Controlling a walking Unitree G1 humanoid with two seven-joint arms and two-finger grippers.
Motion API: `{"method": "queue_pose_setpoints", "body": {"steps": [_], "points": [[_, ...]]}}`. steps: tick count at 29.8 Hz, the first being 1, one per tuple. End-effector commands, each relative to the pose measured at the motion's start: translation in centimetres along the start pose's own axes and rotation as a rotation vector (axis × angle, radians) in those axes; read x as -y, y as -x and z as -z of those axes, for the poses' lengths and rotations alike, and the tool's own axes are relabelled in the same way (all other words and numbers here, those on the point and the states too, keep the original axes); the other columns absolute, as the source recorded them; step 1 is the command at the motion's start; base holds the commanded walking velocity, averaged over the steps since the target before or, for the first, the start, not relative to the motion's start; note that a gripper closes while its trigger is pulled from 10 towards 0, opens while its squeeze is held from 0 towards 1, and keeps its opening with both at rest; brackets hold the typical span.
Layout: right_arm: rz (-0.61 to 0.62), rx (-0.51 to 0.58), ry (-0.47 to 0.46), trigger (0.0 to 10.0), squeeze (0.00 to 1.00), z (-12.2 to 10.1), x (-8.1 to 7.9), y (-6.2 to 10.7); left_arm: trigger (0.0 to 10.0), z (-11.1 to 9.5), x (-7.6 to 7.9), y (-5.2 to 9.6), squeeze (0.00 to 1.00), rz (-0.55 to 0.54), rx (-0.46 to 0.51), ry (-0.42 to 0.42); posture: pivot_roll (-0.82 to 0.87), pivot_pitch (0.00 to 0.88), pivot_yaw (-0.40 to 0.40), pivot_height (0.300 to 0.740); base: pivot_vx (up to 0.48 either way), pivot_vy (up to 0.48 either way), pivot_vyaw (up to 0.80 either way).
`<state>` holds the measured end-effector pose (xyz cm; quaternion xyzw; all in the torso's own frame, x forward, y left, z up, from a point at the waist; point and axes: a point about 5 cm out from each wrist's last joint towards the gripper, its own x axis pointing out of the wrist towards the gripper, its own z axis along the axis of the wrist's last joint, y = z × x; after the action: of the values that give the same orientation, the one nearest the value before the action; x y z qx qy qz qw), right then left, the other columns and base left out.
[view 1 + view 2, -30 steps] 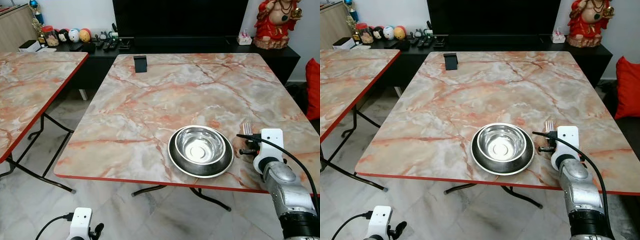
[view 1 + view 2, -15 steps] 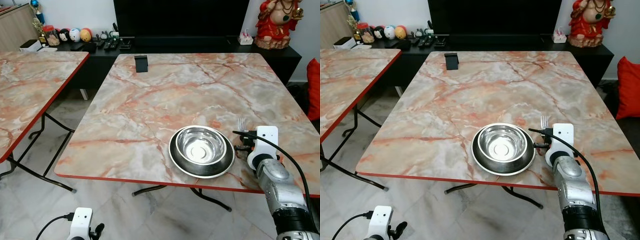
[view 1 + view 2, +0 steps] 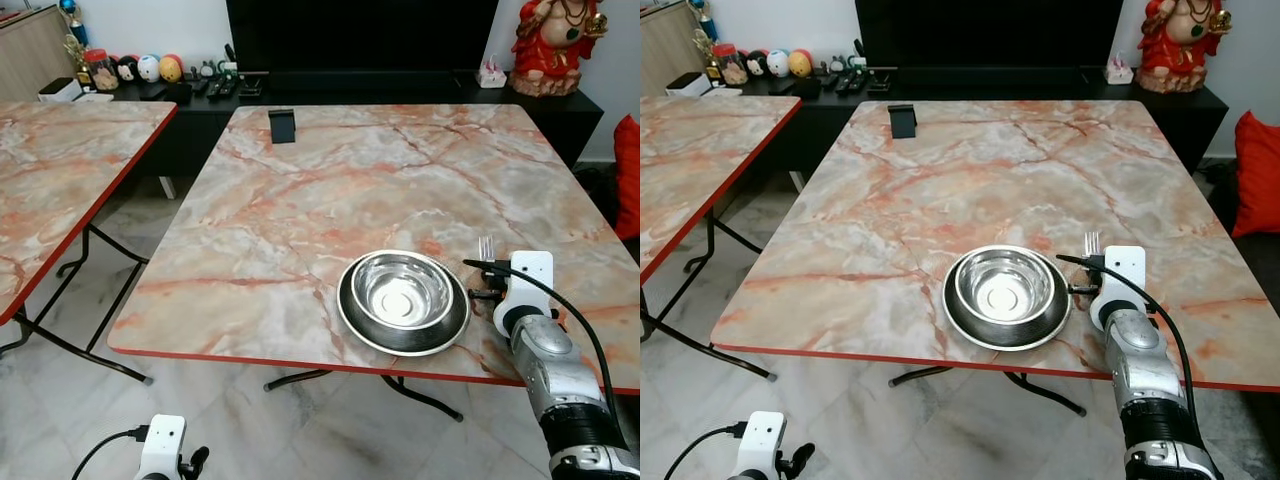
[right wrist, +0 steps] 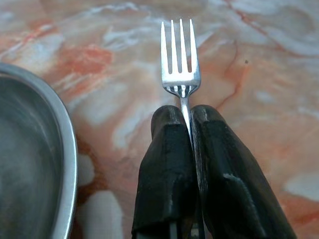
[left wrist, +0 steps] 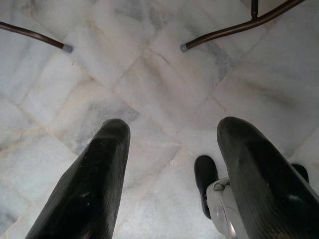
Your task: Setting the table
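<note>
A steel bowl (image 3: pixel 402 288) sits inside a dark plate (image 3: pixel 403 330) near the front edge of the marble table (image 3: pixel 330 190). Just right of the plate, my right gripper (image 4: pixel 185 117) is shut on a silver fork (image 4: pixel 179 59), whose tines (image 3: pixel 486 247) point away from me low over the tabletop. In the right wrist view the plate's rim lies close beside the fingers (image 4: pixel 167 164). My left gripper (image 5: pixel 169 144) hangs open above the tiled floor, holding nothing.
A small black stand (image 3: pixel 282 127) is at the table's far left. A second marble table (image 3: pixel 60 170) stands to the left. Behind are a dark TV console (image 3: pixel 360 90) with small items and a red statue (image 3: pixel 555 45). A red cushion (image 3: pixel 628 175) is at right.
My right gripper with the fork has shifted left, closer to the plate, and settled there. The fork, blurred a second ago, now shows sharply. The left arm has stayed still.
</note>
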<state>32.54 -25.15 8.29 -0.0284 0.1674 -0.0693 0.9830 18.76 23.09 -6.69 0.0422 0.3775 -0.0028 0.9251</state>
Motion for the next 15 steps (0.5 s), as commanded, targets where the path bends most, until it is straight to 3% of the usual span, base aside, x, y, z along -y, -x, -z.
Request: {"method": "queue_pose_setpoints", "body": {"steps": [1,15], "points": [[0.0,0.006,0.005,10.0,0.0,-0.18,-0.21,-0.16,10.0,0.13,-0.08,0.02,0.0,-0.002,-0.011,-0.003,0.0,0.0,0.05,0.74,0.0,0.0,0.0],[0.011,-0.013,0.008,10.0,0.0,0.4,-0.03,-0.24,10.0,0.09,-0.17,0.02,0.0,-0.002,-0.012,-0.008,0.0,0.0,0.053,0.74,0.0,0.0,0.0]]}}
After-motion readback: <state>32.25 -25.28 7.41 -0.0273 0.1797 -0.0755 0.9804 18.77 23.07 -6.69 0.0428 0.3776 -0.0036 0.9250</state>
